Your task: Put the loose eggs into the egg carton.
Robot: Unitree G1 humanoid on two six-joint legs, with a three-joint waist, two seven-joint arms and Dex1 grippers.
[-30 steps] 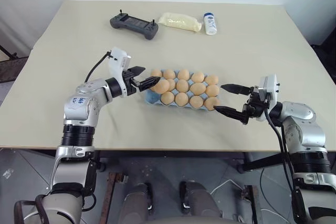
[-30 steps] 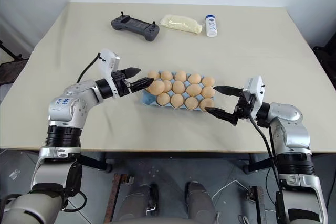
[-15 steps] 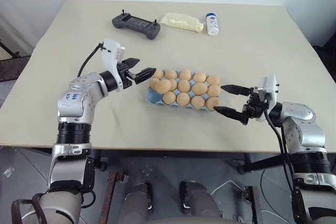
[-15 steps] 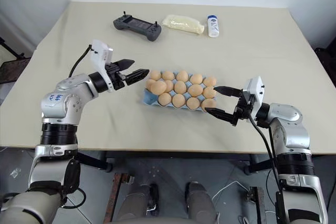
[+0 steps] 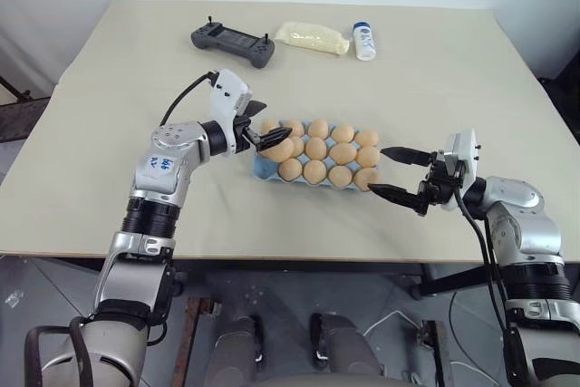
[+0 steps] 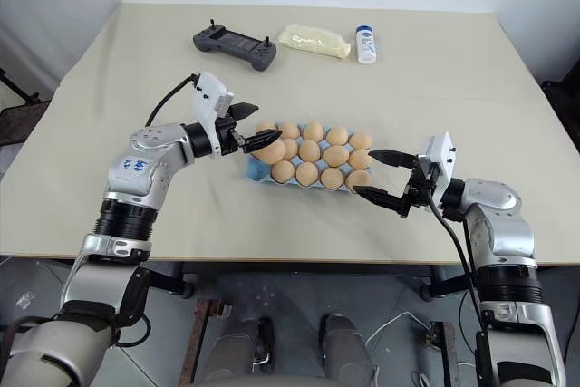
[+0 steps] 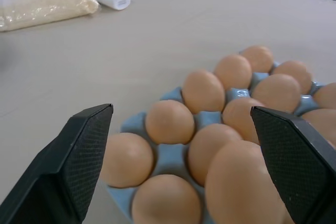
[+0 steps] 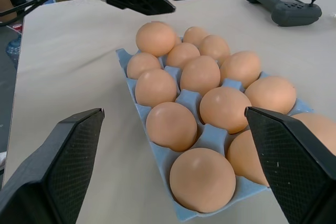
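A beige table [image 5: 435,70] stands before a pale wall, grey floor showing beneath its near edge. The left gripper [image 5: 265,136] hovers at the left end of the carton [image 5: 261,167], its two black fingers spread wide with nothing between them. One egg sits higher than its neighbours, over the carton's left end. The left arm carries small blue handwriting on its forearm shell, too small to read. The right gripper [image 5: 397,172] hangs just off the carton's right end, fingers wide apart and holding nothing. The light blue carton lies at mid-table, all its cups but the near left corner one filled with tan eggs [image 5: 317,149] in three rows. Close together, along the far edge, lie a dark handheld controller [image 5: 230,43], a pale yellow bag [image 5: 311,38] and a white bottle [image 5: 364,41] with a blue cap and a blue label whose print cannot be read.
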